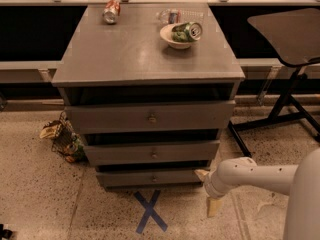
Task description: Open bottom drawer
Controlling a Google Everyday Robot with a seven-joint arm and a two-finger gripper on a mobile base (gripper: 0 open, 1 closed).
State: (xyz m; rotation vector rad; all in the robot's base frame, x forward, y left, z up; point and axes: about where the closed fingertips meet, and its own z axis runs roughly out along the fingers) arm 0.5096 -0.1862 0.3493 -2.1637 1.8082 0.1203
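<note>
The grey cabinet (145, 59) has three drawer fronts. The bottom drawer (125, 178) is the lowest and narrowest, with a small round knob (154, 178) at its centre, and it sits nearly flush. My gripper (208, 190) hangs low at the cabinet's lower right corner, just off the drawer's right end. It is open: one tan fingertip (202, 174) is near the drawer's right edge and the other (213, 207) points down at the floor. Nothing is held. The knob is well to the gripper's left.
On the cabinet top are a white bowl (175, 40) with a green can, a red can (111, 11) and a plastic bottle (170, 16). A wire basket of litter (65, 139) is on the floor at left, a blue tape X (150, 211) in front, and a black stand (287, 84) at right.
</note>
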